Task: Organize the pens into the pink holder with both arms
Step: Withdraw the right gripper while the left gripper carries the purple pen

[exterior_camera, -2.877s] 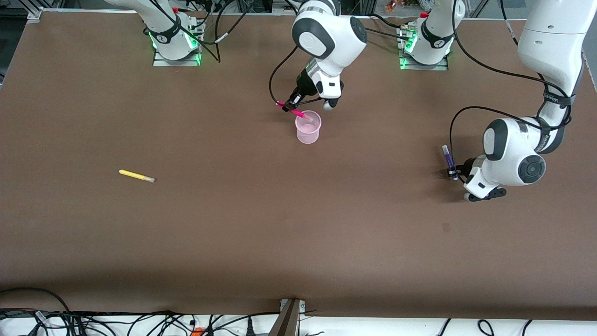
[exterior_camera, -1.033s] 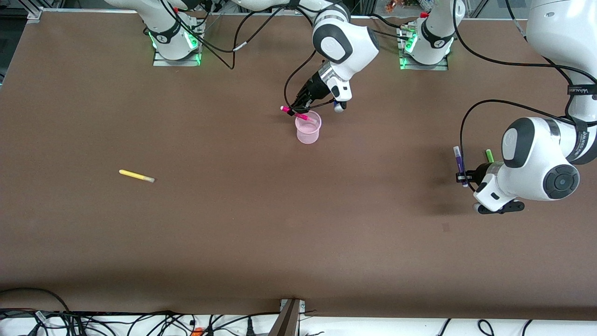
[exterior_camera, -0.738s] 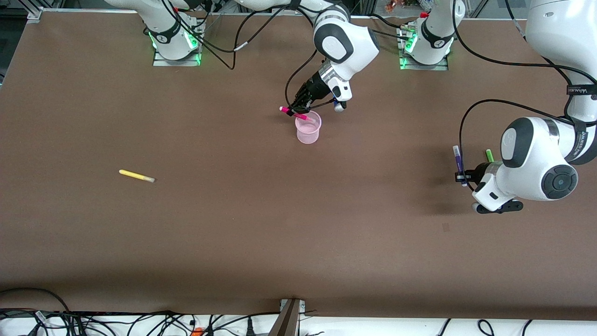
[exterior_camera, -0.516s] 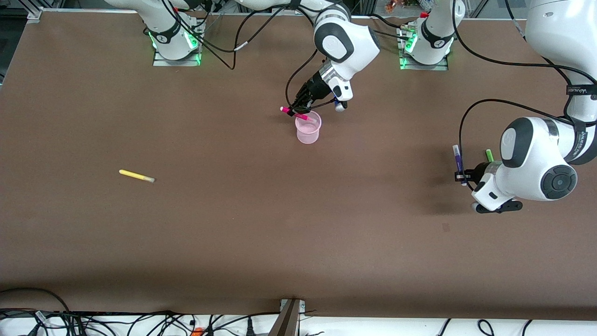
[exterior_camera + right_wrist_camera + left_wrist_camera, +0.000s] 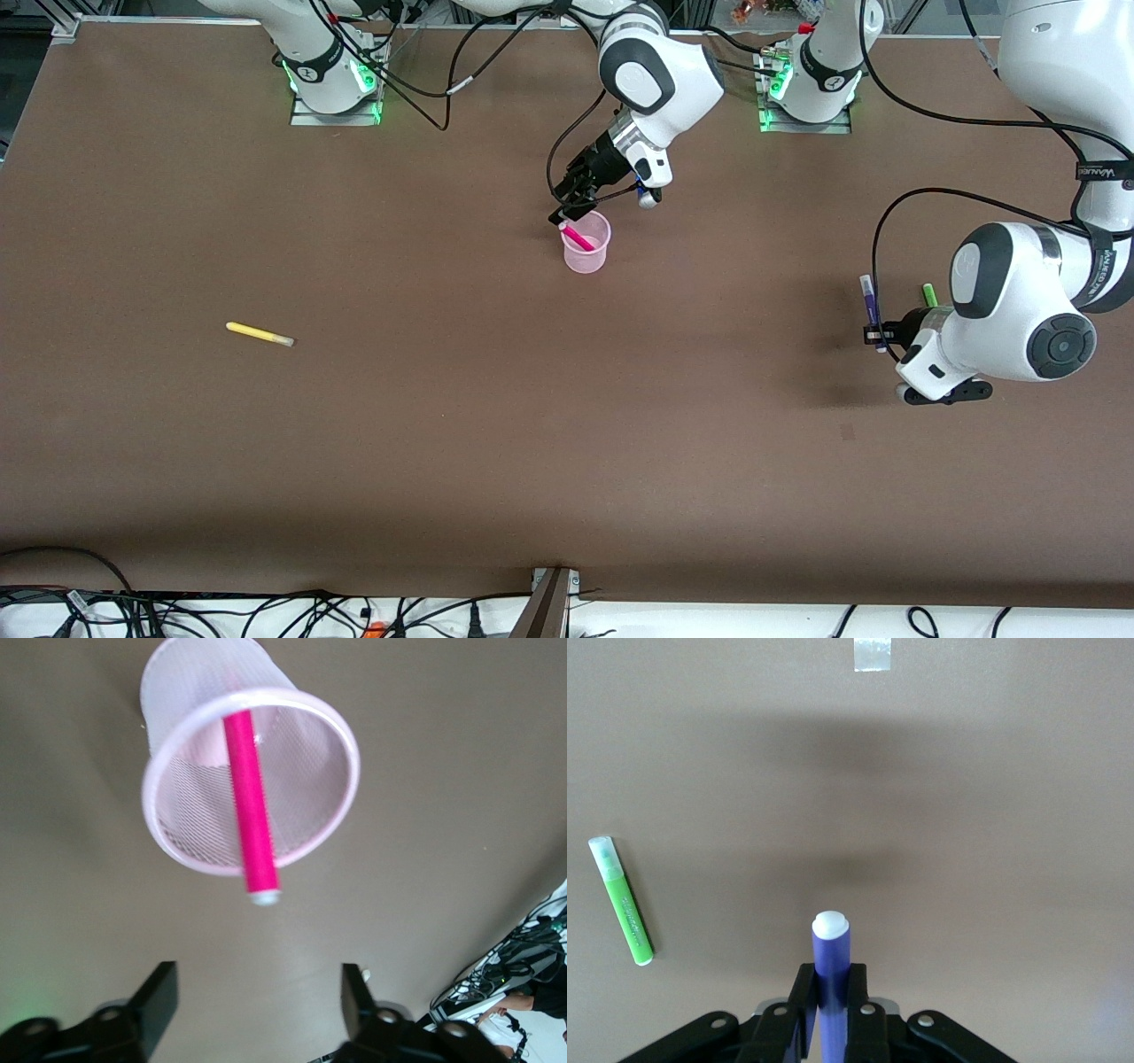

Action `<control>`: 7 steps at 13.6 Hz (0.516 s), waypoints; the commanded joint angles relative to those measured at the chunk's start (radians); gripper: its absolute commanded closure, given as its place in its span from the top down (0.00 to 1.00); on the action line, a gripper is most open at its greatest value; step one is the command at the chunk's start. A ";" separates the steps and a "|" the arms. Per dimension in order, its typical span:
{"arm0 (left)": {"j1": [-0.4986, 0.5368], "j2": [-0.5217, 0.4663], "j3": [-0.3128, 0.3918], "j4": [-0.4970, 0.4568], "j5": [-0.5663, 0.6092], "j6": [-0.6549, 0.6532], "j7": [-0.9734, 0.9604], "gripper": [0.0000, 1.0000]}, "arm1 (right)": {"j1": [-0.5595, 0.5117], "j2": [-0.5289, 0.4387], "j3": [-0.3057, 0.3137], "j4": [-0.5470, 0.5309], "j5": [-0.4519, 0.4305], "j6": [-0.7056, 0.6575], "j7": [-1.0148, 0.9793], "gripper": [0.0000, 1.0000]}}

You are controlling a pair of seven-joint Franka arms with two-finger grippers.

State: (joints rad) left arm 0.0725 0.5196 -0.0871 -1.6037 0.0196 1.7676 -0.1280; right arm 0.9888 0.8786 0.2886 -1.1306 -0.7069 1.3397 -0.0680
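Note:
The pink holder (image 5: pixel 586 248) (image 5: pixel 221 744) stands upright mid-table. A magenta pen (image 5: pixel 577 237) (image 5: pixel 250 815) leans inside it, its upper end over the rim. My right gripper (image 5: pixel 567 208) (image 5: pixel 257 992) hangs open just above the holder's rim with nothing between its fingers. At the left arm's end of the table, my left gripper (image 5: pixel 873 335) (image 5: pixel 831 992) is shut on a purple pen (image 5: pixel 871 306) (image 5: pixel 831 957), held above the table. A green pen (image 5: pixel 929 295) (image 5: pixel 622 901) lies on the table beside it. A yellow pen (image 5: pixel 259 334) lies toward the right arm's end.
A small pale tape mark (image 5: pixel 873 654) sits on the brown table (image 5: pixel 443 425). Cables and a bracket (image 5: pixel 549 602) run along the table edge nearest the front camera. The arms' bases (image 5: pixel 335 80) stand along the edge farthest from it.
My right gripper has opened and let go of the magenta pen, which dropped into the holder. The left arm rose and shifted a little sideways.

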 commanded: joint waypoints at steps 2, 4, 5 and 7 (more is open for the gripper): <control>-0.003 -0.003 0.000 0.018 0.019 -0.022 0.008 0.00 | -0.034 -0.054 -0.013 0.107 0.019 -0.114 -0.108 0.99; -0.008 -0.024 -0.023 0.021 0.019 -0.037 0.010 0.00 | -0.174 -0.177 -0.013 0.107 0.169 -0.125 -0.131 0.99; -0.008 -0.030 -0.036 0.039 0.016 -0.055 0.010 0.00 | -0.244 -0.231 -0.013 0.107 0.228 -0.131 -0.134 0.99; -0.010 -0.033 -0.046 0.071 0.003 -0.095 0.025 0.00 | -0.400 -0.315 -0.014 0.100 0.333 -0.126 -0.173 0.99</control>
State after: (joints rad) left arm 0.0663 0.5057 -0.1254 -1.5644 0.0195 1.7205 -0.1273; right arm 0.7307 0.6539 0.2531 -0.9898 -0.4756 1.2135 -0.2076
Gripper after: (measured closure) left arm 0.819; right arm 0.009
